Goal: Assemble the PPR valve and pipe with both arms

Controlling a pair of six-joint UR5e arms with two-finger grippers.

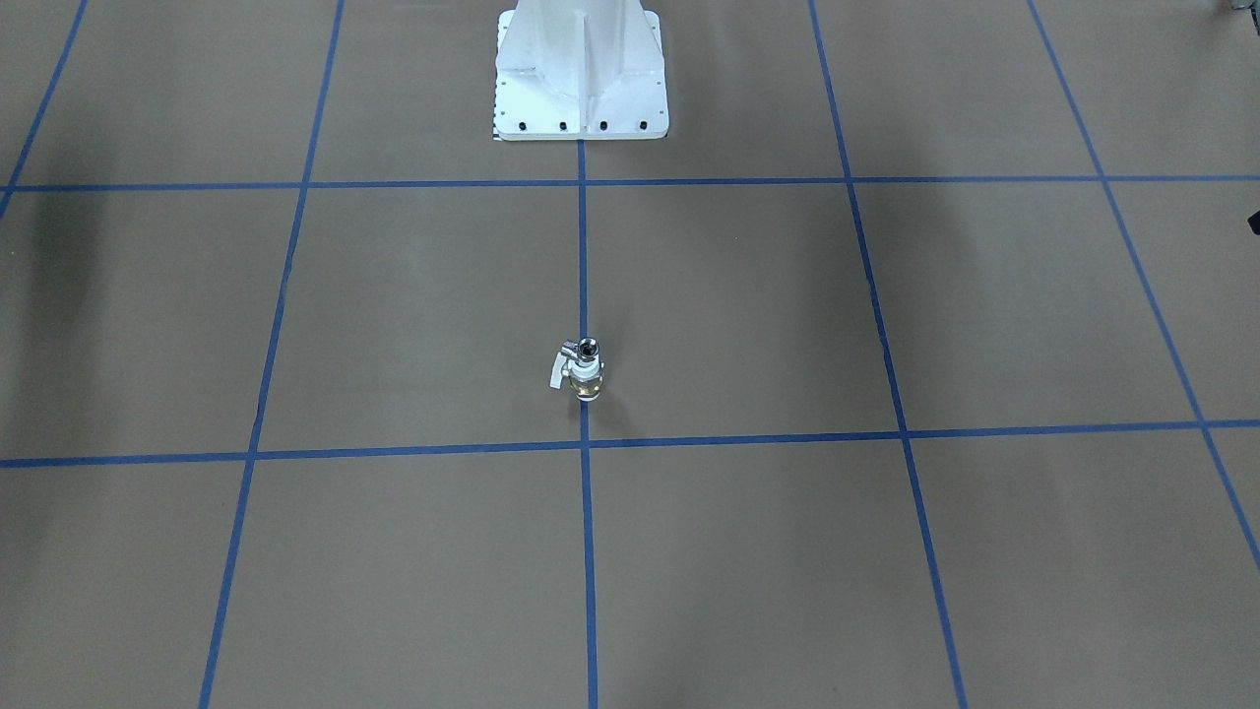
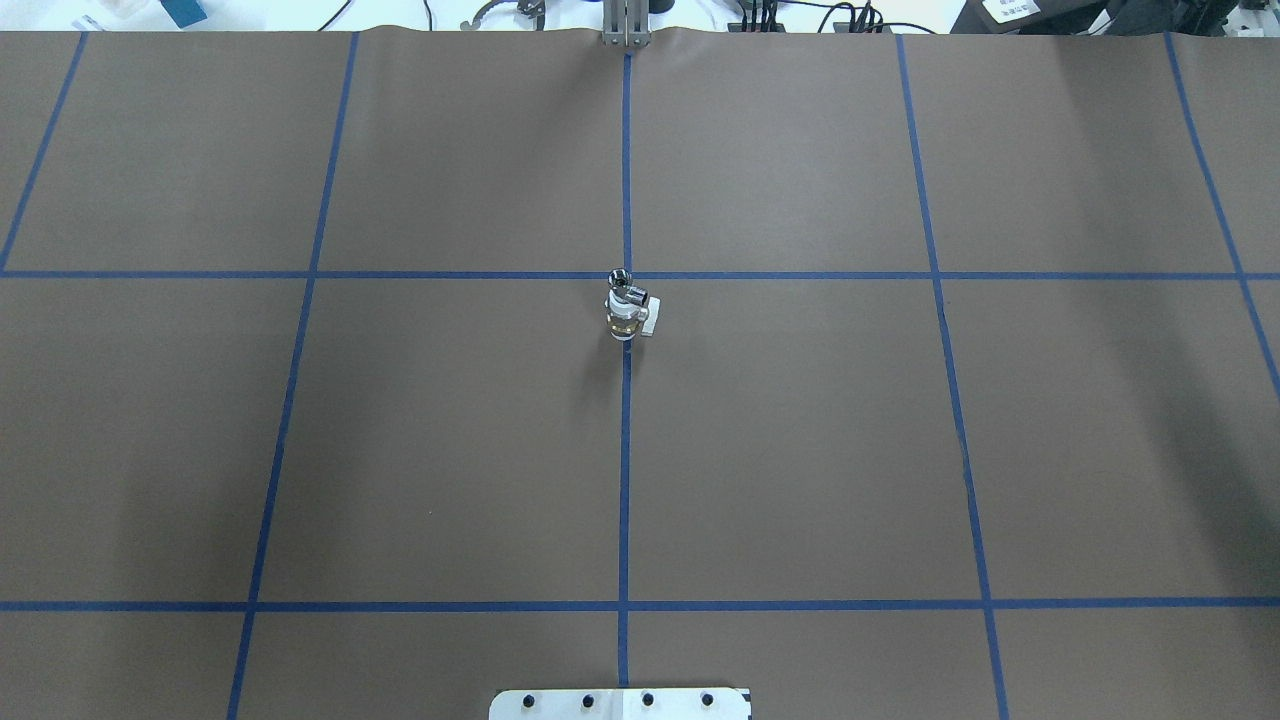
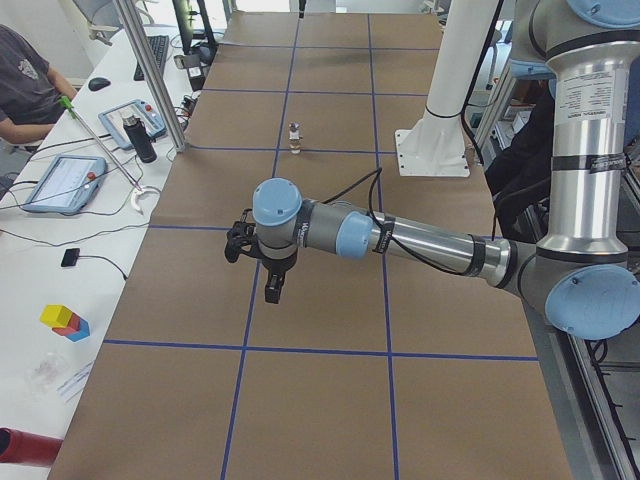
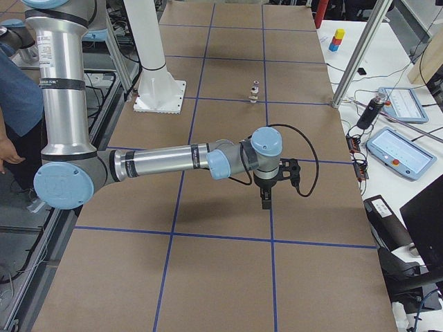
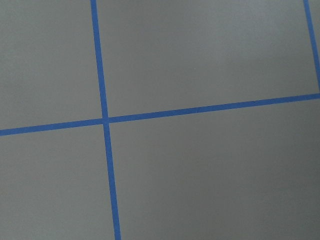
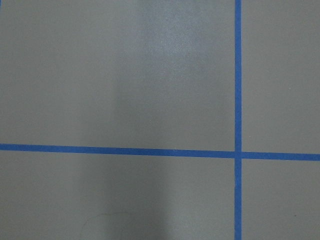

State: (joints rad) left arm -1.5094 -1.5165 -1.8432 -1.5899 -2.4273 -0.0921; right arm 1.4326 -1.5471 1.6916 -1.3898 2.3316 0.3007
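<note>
The PPR valve [image 1: 586, 372] stands upright at the middle of the table on the centre blue line, brass body low, white socket above, pale lever to one side. The pipe [image 1: 588, 347], a short silvery stub with a dark bore, sits on top of the socket. Both also show in the overhead view, valve [image 2: 627, 315] and pipe [image 2: 620, 279]. My left gripper [image 3: 272, 290] shows only in the exterior left view, far from the valve [image 3: 294, 137]. My right gripper [image 4: 266, 200] shows in the exterior right view, and its fingertips at the top edge of the left one. I cannot tell whether either is open or shut. The wrist views show only table.
The white bolted pedestal [image 1: 581, 79] stands at the robot's side of the table. Brown paper with blue tape lines [image 2: 625, 450] covers the table. Tablets [image 3: 65, 180] and coloured blocks [image 3: 65, 320] lie on the side bench. A person [image 3: 20, 80] sits there.
</note>
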